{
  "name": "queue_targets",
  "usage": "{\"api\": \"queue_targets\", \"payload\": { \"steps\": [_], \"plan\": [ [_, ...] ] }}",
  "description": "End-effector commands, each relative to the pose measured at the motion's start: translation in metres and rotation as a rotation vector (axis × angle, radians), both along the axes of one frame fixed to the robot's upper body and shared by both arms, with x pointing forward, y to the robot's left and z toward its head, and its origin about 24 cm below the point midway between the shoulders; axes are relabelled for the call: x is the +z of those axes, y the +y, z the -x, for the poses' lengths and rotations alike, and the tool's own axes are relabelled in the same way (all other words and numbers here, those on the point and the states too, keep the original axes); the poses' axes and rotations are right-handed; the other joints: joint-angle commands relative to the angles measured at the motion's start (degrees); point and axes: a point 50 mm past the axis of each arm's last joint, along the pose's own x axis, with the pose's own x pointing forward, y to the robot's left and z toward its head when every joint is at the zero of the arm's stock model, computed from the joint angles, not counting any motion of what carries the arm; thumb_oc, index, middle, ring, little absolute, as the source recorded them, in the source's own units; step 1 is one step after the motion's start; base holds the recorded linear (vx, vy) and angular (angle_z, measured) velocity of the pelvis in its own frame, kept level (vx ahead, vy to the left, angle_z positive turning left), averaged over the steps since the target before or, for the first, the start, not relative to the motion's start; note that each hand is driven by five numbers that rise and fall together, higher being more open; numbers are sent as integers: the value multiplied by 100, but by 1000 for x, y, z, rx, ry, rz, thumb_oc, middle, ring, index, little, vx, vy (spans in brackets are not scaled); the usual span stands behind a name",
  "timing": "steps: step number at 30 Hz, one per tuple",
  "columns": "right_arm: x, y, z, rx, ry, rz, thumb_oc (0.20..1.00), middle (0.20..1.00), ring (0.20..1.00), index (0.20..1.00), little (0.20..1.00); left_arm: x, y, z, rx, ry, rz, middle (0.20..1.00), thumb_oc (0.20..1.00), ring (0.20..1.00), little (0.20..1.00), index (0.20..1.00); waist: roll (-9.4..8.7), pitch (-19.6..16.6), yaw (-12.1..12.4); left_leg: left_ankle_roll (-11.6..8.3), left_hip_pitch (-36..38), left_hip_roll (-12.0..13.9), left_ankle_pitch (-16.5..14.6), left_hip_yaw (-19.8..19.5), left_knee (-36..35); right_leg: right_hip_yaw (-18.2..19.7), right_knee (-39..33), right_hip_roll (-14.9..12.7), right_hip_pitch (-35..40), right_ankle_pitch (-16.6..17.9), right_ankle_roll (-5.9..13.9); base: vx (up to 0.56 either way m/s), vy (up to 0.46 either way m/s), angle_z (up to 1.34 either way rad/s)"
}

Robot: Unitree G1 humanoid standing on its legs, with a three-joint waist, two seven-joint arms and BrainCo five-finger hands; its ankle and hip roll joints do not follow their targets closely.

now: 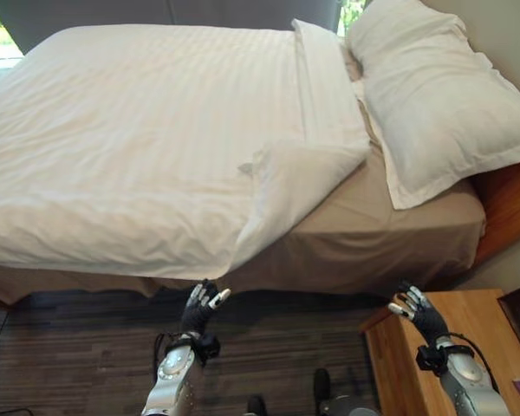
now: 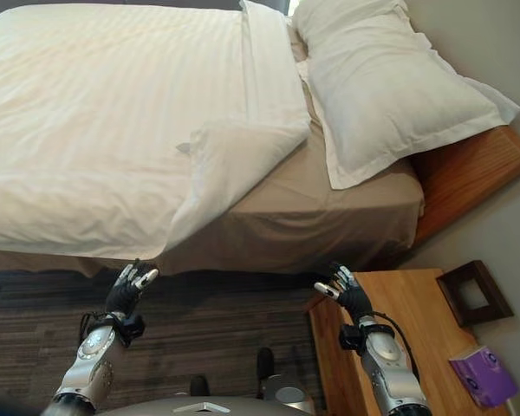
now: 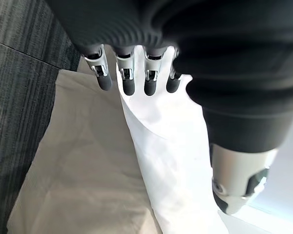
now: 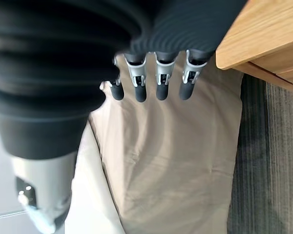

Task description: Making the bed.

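Both hands are empty with fingers loosely straight: left hand (image 1: 203,308) at 6 o'clock, right hand (image 1: 416,312) at 4 o'clock beside the nightstand (image 1: 433,364). Up at 12 sits the bed (image 1: 373,234), its white duvet (image 1: 139,139) folded back at one corner, pillow (image 1: 425,95) at 2.

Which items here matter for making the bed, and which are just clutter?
Job:
white duvet, near corner folded back
pillow at the head
tan sheet, exposed
left hand and right hand, both open, holding nothing

Lying about:
wooden nightstand
dark frame on it
purple tissue pack
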Motion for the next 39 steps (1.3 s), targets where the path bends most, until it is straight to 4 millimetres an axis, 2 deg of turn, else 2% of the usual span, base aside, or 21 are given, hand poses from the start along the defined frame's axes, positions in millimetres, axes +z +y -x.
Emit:
{"api": "queue_targets", "payload": {
  "steps": [1,4,8,11,13,15,17,18,19,21,24,27,28,31,32,33,34,35,36,37,39],
  "plan": [
    [30,21,-28,145,-164,15,1000,1000,1000,1000,1000,23,14,-14,24,-126,-43,1000,1000,1000,1000,1000,-184,-92,174,32,-400,19,-212,-242,560,346,769,-435,117,-519,717,3,81,-5],
    [30,27,-28,194,-162,8,1000,1000,1000,1000,1000,23,16,-13,22,-126,-48,1000,1000,1000,1000,1000,-192,-72,230,93,-381,-59,-248,-301,576,269,1027,-526,68,-473,785,17,95,-1],
    [27,31,-28,221,-146,20,1000,1000,1000,1000,1000,24,18,-14,42,-133,-50,1000,1000,1000,1000,1000,-156,-45,262,166,-273,-159,-252,-423,529,188,1670,-639,-122,-196,865,21,105,6],
    [34,40,-36,273,-178,36,1000,1000,1000,1000,1000,30,21,-15,55,-155,-53,1000,1000,1000,1000,1000,-62,79,334,227,-178,-152,-276,-426,516,-99,2484,-806,-444,58,844,0,113,24],
    [40,45,-42,316,-199,61,1000,1000,1000,1000,1000,29,24,-15,62,-148,-60,1000,1000,1000,1000,1000,-53,126,347,225,-63,-139,-344,-412,499,-337,2657,-880,-628,24,802,83,73,14],
    [46,47,-47,341,-218,68,1000,1000,1000,1000,1000,28,26,-12,74,-141,-57,1000,1000,1000,1000,1000,-62,168,312,190,70,-137,-414,-424,448,-485,2435,-772,-859,-80,748,135,24,8],
    [48,44,-48,344,-223,74,1000,1000,1000,1000,1000,25,26,-10,73,-130,-45,1000,1000,1000,1000,1000,-86,204,206,165,209,-174,-484,-516,384,-473,2050,-484,-1108,-171,714,189,-12,3],
    [48,42,-47,344,-219,77,1000,1000,1000,1000,1000,24,25,-9,68,-124,-38,1000,1000,1000,1000,1000,-90,233,118,153,335,-200,-540,-600,328,-410,1735,-236,-1237,-124,704,237,-24,21],
    [46,40,-45,335,-209,80,1000,1000,1000,1000,1000,22,23,-10,62,-116,-42,1000,1000,1000,1000,1000,-124,220,54,133,424,-251,-572,-668,267,-353,1519,-125,-1317,-77,708,236,-23,26],
    [41,35,-40,320,-187,94,1000,1000,1000,1000,1000,22,15,-18,24,-118,-46,1000,1000,1000,1000,1000,-116,198,-53,90,501,-262,-609,-846,261,-182,1411,-34,-1251,-67,680,187,-45,54],
    [32,28,-31,287,-143,98,1000,1000,1000,1000,1000,19,-1,-21,-9,-124,-6,1000,1000,1000,1000,1000,-68,44,-106,66,513,-211,-664,-990,318,-37,1330,142,-980,-302,508,188,-90,86],
    [30,19,-26,244,-136,100,1000,1000,1000,1000,1000,20,-12,-23,-23,-146,55,1000,1000,1000,1000,1000,54,-105,-186,-15,525,-70,-701,-1007,555,-121,1348,211,-842,-490,374,232,-99,11],
    [31,17,-26,230,-140,92,1000,1000,1000,1000,1000,21,-14,-25,-30,-150,59,1000,1000,1000,1000,1000,84,-121,-223,-95,443,-12,-655,-995,800,-168,1314,225,-771,-541,327,147,-114,7],
    [36,10,-30,205,-163,99,1000,1000,1000,1000,1000,28,-24,-33,-67,-184,88,1000,1000,1000,1000,1000,43,2,-243,-435,-204,86,-367,-777,2230,-368,1194,140,-479,-622,165,92,-123,31],
    [36,10,-30,205,-164,99,1000,1000,1000,1000,1000,28,-24,-33,-67,-184,88,1000,1000,1000,1000,1000,51,1,-251,-439,-235,96,-389,-789,2278,-379,1193,146,-485,-620,162,96,-144,56],
    [40,8,-32,203,-174,123,1000,1000,1000,1000,1000,28,-27,-33,-79,-186,103,1000,1000,1000,1000,1000,-5,122,-147,-566,-637,185,-121,-764,3165,-412,1160,162,-309,-697,37,59,-94,29],
    [40,7,-32,203,-174,124,1000,1000,1000,1000,1000,28,-27,-33,-80,-187,103,1000,1000,1000,1000,1000,1,125,-148,-568,-650,193,-133,-770,3190,-416,1161,169,-310,-696,35,162,-161,11],
    [43,5,-33,187,-189,137,1000,1000,1000,1000,1000,25,-27,-30,-68,-168,113,1000,1000,1000,1000,1000,-67,176,-112,-485,-926,460,-30,-644,3420,-407,1123,138,-168,-781,-16,97,-68,-11],
    [43,5,-33,187,-188,137,1000,1000,1000,1000,1000,25,-27,-30,-68,-168,113,1000,1000,1000,1000,1000,-53,176,-107,-487,-940,478,-54,-647,3456,-407,1126,154,-169,-783,-18,211,-61,-4],
    [43,1,-29,159,-186,119,1000,1000,1000,1000,1000,22,-26,-28,-58,-152,121,1000,1000,1000,1000,1000,-105,166,-114,-400,-1134,894,-49,-434,3009,-384,1057,65,-12,-854,23,193,33,-10],
    [41,-2,-25,154,-173,126,1000,1000,1000,1000,1000,22,-21,-26,-72,-141,75,1000,1000,1000,1000,1000,-72,136,-86,-422,-1091,987,-111,-501,2264,-304,976,44,140,-923,91,268,101,5]
  ]
}}
